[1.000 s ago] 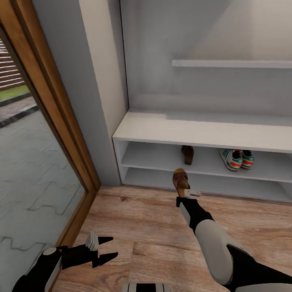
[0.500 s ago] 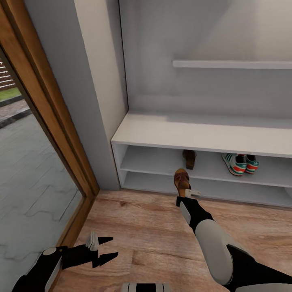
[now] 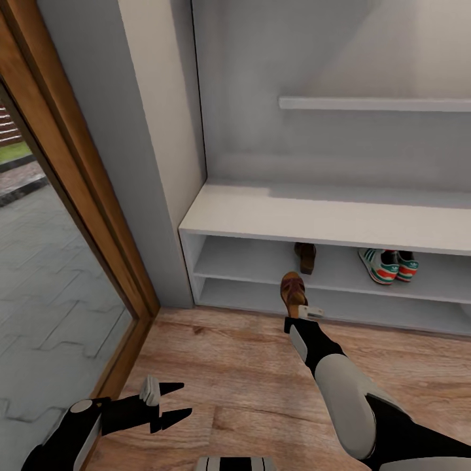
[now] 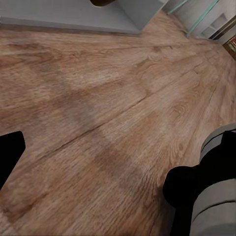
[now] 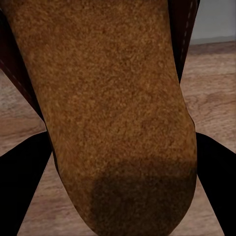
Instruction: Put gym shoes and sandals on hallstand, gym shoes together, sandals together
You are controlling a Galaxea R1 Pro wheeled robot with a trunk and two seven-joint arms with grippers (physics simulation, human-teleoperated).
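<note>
White-shelled arms, black joints, black pincers

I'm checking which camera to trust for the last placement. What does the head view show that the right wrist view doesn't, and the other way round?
Head view alone: the hallstand with one sandal on the shelf and the two gym shoes side by side to its right, plus the open left gripper low over the floor. Right wrist view alone: the grainy tan footbed close up, running between the dark fingers. Both share the held sandal in the right gripper and the wood-plank floor.
</note>
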